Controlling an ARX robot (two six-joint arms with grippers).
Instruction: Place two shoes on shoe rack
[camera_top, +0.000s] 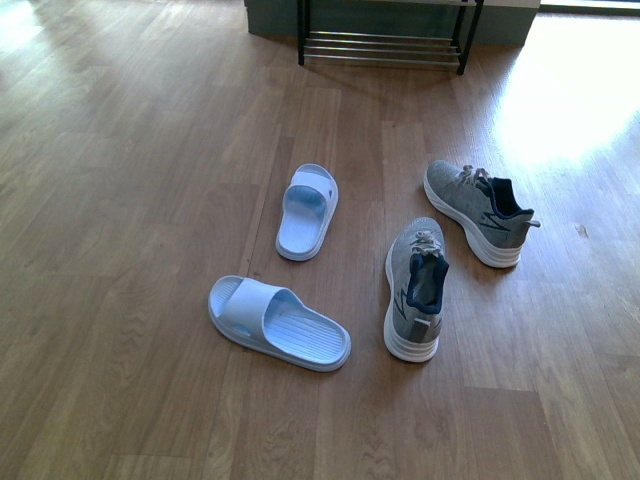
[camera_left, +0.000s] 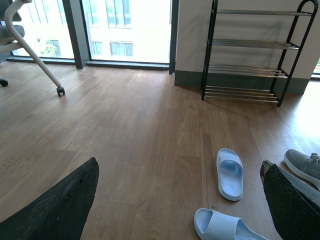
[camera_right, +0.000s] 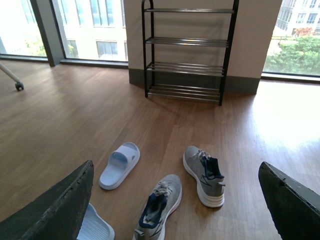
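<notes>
The left claw (camera_left: 178, 164) and right claw (camera_right: 176, 166) both hang released, fingers wide and holding nothing, above the floor (camera_top: 120, 200), with one shoe (camera_right: 159, 202) just ahead of the right claw, the other shoe (camera_right: 204, 175) slightly farther, and the rack (camera_right: 186, 55) well beyond both.

You have the shoe rack (camera_left: 247, 71) standing against the far wall (camera_left: 192, 40). A pale blue slide (camera_left: 230, 173) and a second slide (camera_left: 220, 227) lie on the wooden floor (camera_left: 135, 135) near the left gripper (camera_left: 178, 165), its jaws spread wide. One grey sneaker (camera_left: 304, 166) shows partly at the picture's edge.
</notes>
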